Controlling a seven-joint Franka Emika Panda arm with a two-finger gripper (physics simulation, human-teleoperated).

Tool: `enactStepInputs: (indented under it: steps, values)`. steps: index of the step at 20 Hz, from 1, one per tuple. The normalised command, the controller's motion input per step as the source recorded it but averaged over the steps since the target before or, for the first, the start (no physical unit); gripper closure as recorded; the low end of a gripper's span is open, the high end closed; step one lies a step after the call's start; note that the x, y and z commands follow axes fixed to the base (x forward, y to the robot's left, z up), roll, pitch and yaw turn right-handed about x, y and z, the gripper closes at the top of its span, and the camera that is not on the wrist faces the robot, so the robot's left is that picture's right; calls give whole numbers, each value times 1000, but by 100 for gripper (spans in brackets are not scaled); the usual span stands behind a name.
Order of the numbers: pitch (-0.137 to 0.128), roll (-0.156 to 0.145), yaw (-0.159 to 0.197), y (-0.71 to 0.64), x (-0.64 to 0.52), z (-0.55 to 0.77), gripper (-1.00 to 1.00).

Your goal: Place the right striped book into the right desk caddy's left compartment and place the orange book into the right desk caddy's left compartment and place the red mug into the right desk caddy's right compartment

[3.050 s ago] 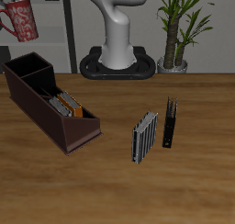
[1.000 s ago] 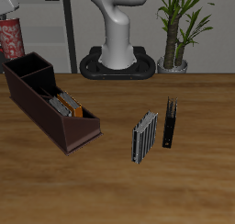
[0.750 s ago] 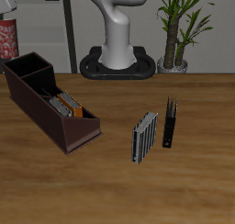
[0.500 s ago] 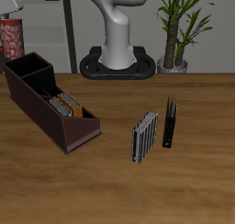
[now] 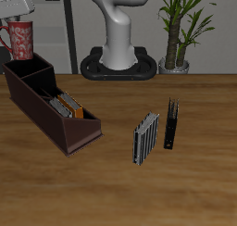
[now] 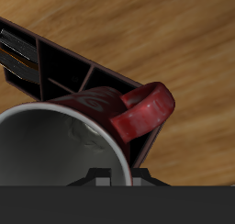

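My gripper (image 5: 17, 22) is shut on the rim of the red mug (image 5: 20, 41), which hangs upright just above the taller end of the right desk caddy (image 5: 44, 105). In the wrist view the red mug's white inside (image 6: 50, 150) and its loop handle (image 6: 145, 114) fill the lower left and middle of the picture, with the caddy's dividers (image 6: 69, 73) below. A striped book (image 5: 61, 108) and the orange book (image 5: 74, 107) stand in the caddy's longer, slanted-end section. The squarish section at the taller end (image 5: 25, 66) holds nothing.
Another striped book (image 5: 144, 139) stands on the table nearer the middle, with a slim black book (image 5: 172, 124) beside it. The robot's base (image 5: 118, 63) and a potted plant (image 5: 176, 31) are at the back.
The gripper has carried the mug a little sideways toward the caddy's taller end, and the mug's handle now shows in the exterior view. Nothing else has moved.
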Motion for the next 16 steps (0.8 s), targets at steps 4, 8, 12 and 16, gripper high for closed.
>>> enactStepInputs:
  steps: [4,8,12,16]
  values:
    - [3,-8,-35,-10,62,-10,100]
    - [25,-24,-27,-12,59,-135,100]
    - [19,7,-10,61,10,-103,100]
    - [16,-37,-30,-31,-17,-130,100]
